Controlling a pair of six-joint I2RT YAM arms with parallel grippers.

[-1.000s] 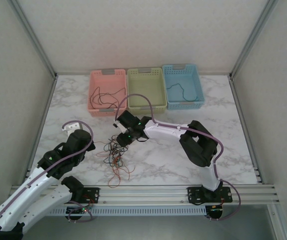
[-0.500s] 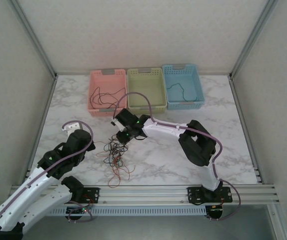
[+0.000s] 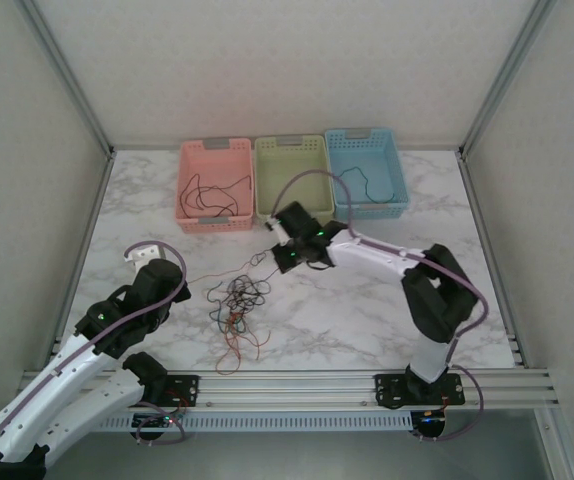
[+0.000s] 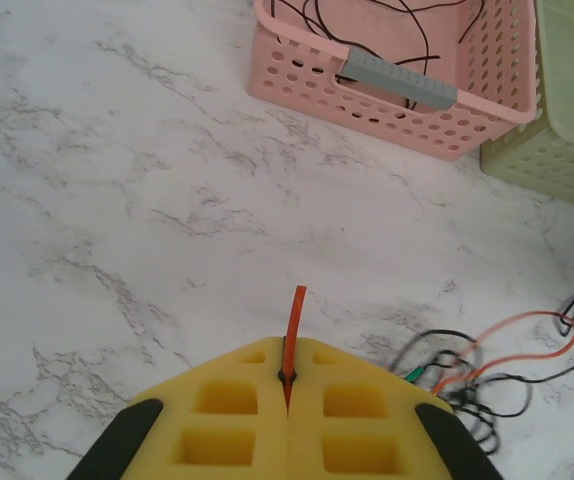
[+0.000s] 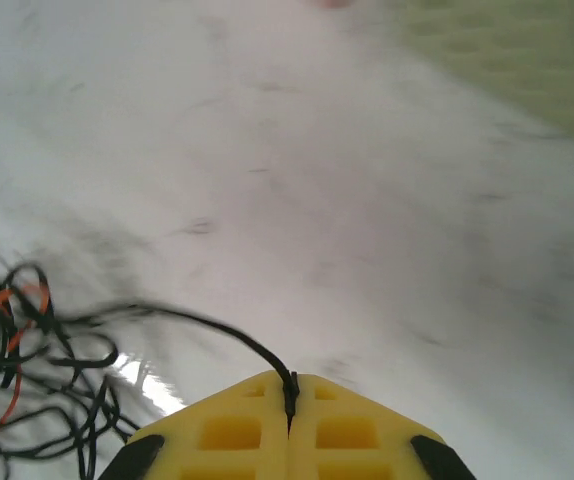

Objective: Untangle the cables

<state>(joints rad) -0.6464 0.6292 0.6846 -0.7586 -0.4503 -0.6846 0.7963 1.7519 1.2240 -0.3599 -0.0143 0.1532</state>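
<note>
On the marble worktop [image 3: 367, 320], the cables [image 3: 237, 305] lie as a loose bunch front of centre, between the arms, long axis running near to far; the right hand [image 3: 281, 258], just beyond it, is closed on one black wire [image 5: 217, 328] that trails left into the bunch; the left hand [image 4: 287, 378] is clamped on a red wire [image 4: 294, 310], its short end pointing ahead; seemingly a strand is being drawn out; next, pull the hands apart gently, watching for snags.

Left arm [image 3: 87, 340] folded, left end effector [image 4: 287, 385] pinched shut; right arm [image 3: 377, 255] extended forward-left, right end effector [image 5: 289, 390] pinched shut.
</note>
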